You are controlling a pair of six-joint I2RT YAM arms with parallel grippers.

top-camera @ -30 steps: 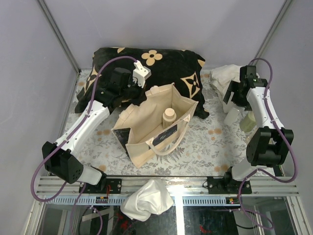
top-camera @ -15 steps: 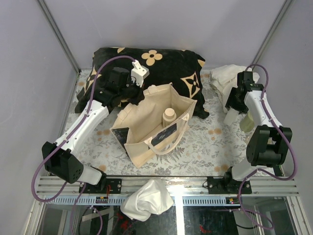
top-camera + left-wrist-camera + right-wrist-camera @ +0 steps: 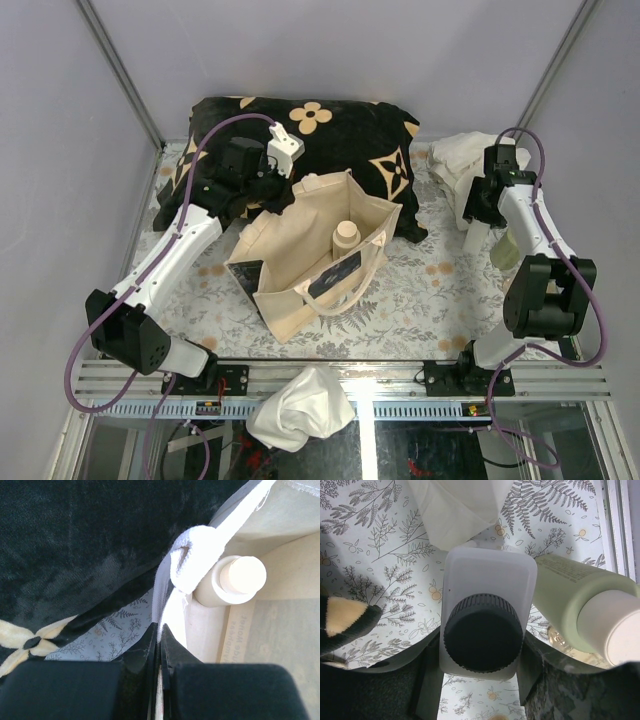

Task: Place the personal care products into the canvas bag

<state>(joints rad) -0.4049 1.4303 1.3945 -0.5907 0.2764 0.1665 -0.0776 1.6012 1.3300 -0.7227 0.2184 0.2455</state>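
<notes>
The canvas bag [image 3: 288,300] stands open at the middle of the table. My left gripper [image 3: 281,196] is shut on its rear rim, and the left wrist view shows the cream fabric [image 3: 165,605] pinched between the left gripper's [image 3: 160,630] closed jaws. A cream bottle with a beige cap [image 3: 346,236] [image 3: 235,580] stands inside the bag. At the right, my right gripper [image 3: 478,214] [image 3: 482,647] is shut on a white bottle with a dark cap [image 3: 487,572] [image 3: 473,238]. A yellow-green bottle with a white cap [image 3: 567,587] [image 3: 507,248] lies right beside it.
A black cushion with tan flowers [image 3: 340,140] [image 3: 75,545] lies behind the bag. A white cloth [image 3: 455,160] [image 3: 455,507] sits just beyond the bottles. Another white cloth [image 3: 300,405] hangs over the front rail. Grey walls close in both sides.
My right gripper has closed from wide open onto the white bottle, its arm shifting slightly down. My left gripper has drawn the bag's rim a little to the left.
</notes>
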